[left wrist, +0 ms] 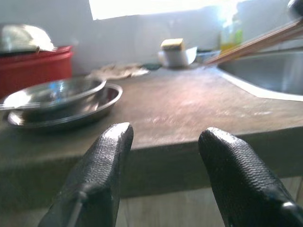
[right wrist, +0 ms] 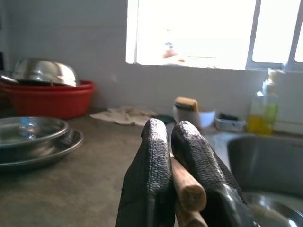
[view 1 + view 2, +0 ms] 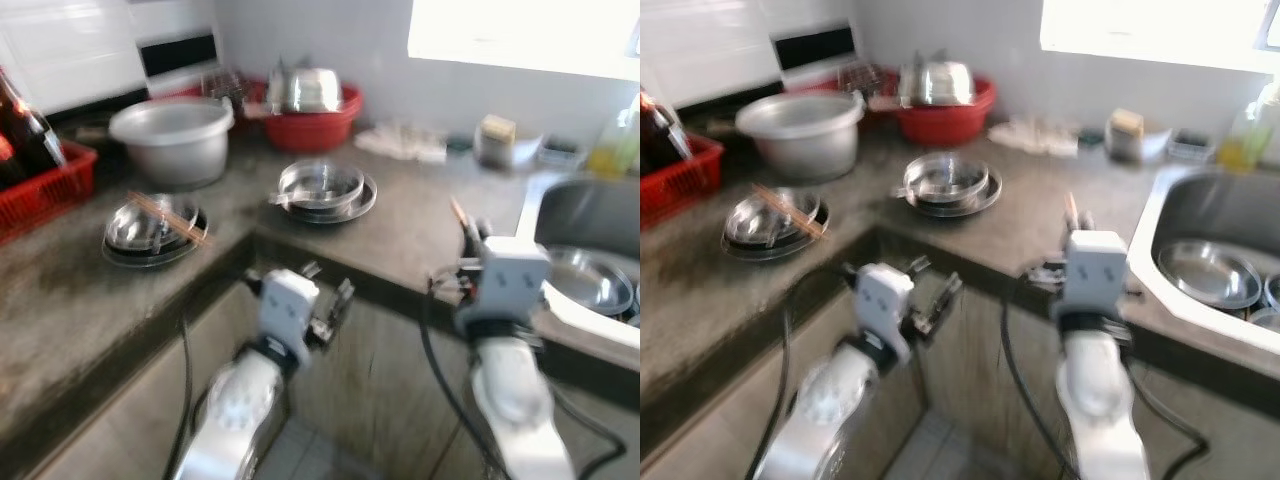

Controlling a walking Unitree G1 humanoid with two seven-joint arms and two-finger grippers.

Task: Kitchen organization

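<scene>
So the robot's at the corner of the counter (image 3: 400, 235) and the right gripper (image 2: 176, 142) has its two fingers pinched tight on a pair of wooden chopsticks (image 2: 187, 182); the sticks run lengthwise between the pads, so their long axis follows the fingers and the tips poke up and forward past the wrist toward the counter's back edge, right beside the sink (image 3: 585, 215); a steel bowl (image 3: 585, 280) sits down in that sink, just to the right of the gripper. The left gripper (image 1: 163, 144) is spread wide with nothing between its fingers, parked a little higher than the counter's front edge, aimed at the stacked steel dishes (image 3: 322, 188) further back on the top; the chopstick ends cross the far corner of its view. Over on the robot's left there's another steel dish (image 3: 153, 228) with a second pair of sticks (image 3: 170, 217) lying across it, nearer the left arm. Looks like the right arm is the one carrying, and the sink is its closest drop, but where the chopsticks should go is only a guess; everything's a bit blurry.
</scene>
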